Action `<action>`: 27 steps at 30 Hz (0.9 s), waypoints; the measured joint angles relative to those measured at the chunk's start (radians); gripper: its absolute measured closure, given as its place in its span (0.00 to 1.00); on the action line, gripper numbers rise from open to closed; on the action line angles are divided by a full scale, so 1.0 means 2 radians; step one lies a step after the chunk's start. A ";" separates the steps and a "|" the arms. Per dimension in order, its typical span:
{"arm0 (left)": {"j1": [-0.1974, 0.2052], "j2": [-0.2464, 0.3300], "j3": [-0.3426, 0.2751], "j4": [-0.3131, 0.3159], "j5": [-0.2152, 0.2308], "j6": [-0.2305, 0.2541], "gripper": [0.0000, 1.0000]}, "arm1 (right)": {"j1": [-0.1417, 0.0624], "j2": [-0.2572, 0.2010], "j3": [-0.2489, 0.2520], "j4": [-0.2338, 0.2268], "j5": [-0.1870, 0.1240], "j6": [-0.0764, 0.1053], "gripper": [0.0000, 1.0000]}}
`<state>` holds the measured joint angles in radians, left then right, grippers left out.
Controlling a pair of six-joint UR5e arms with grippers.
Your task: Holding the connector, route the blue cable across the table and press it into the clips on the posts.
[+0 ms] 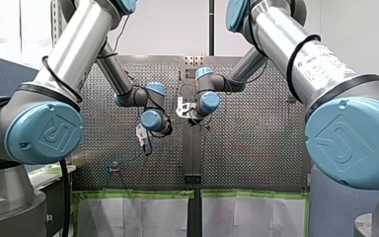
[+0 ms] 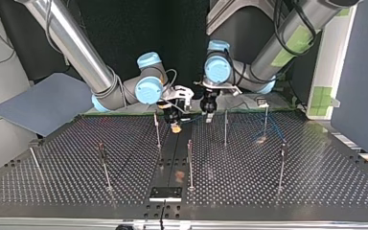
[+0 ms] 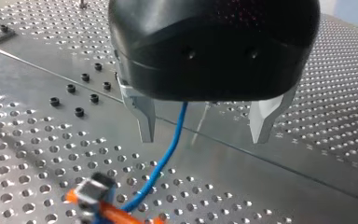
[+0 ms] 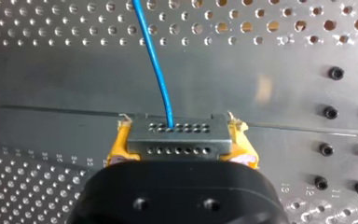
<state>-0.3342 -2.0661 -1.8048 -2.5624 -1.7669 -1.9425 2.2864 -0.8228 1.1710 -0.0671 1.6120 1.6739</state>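
My right gripper (image 4: 181,148) is clamped, yellow pads tight, on the grey perforated rectangular connector (image 4: 177,133), low over the perforated metal table (image 2: 316,182). The thin blue cable (image 4: 156,65) runs from it between the wide-open metal fingers of my left gripper (image 3: 204,137). I judge I should close there lightly and guide it taut toward the thin metal posts (image 2: 225,127). The surface is glossy, with a dark backdrop (image 2: 182,28) behind.
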 joint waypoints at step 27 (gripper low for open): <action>0.000 -0.050 0.075 -0.031 -0.010 -0.007 0.03 | 0.000 0.000 0.000 -0.001 -0.013 0.000 1.00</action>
<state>-0.3349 -2.1670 -1.6557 -2.6244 -1.7863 -1.9570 2.2863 -0.8224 1.1709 -0.0692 1.5865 1.6739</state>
